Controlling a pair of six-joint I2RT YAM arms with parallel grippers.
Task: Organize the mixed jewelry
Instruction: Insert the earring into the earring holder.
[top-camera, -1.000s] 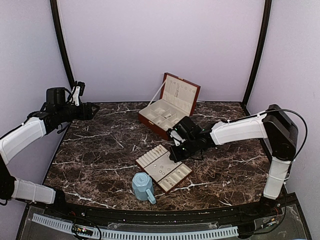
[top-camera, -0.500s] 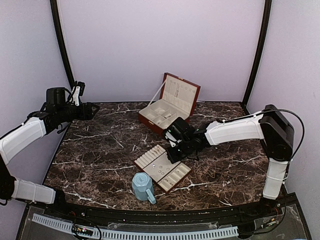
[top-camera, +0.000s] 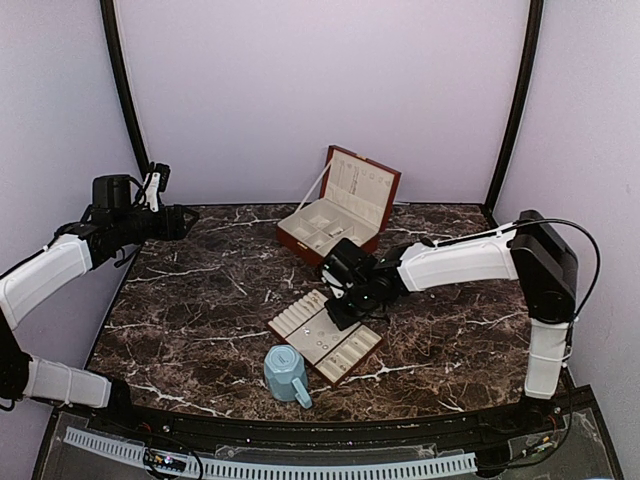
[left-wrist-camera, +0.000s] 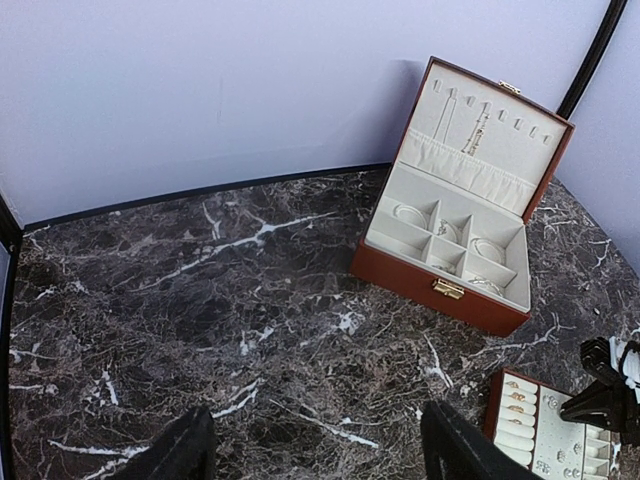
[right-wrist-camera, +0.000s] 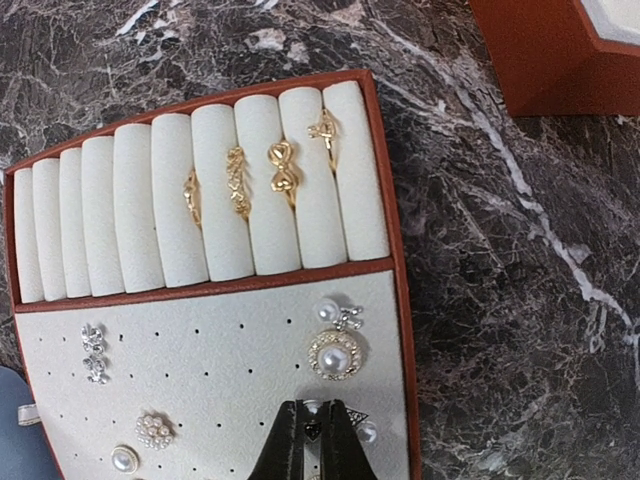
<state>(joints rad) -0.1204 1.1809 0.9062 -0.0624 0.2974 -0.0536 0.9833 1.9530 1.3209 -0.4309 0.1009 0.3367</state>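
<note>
Marble top (top-camera: 200, 300), far left: left gripper (top-camera: 183, 222) hangs spread, holding nothing, well apart from the work. Mid-table the jewelry sits on the tray (right-wrist-camera: 396, 300). Four gold rings (right-wrist-camera: 270, 180) stand in the roll slots, faces up, row running L-R in the wrist view; pearl studs (right-wrist-camera: 124, 459) dot the holed panel. Right gripper (right-wrist-camera: 313, 440) is pressed together just over that panel. There's a pale bit (right-wrist-camera: 313, 406) at its tips, and I can't tell if it's held. Risk imo: a sideways drag knocks the big pearl stud (right-wrist-camera: 333, 355) just beside it, or the bit drops off-tray.

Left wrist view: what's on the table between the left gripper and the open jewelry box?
Nothing. Only bare marble tabletop lies between the left gripper and the jewelry box, as the left wrist view shows.
</note>
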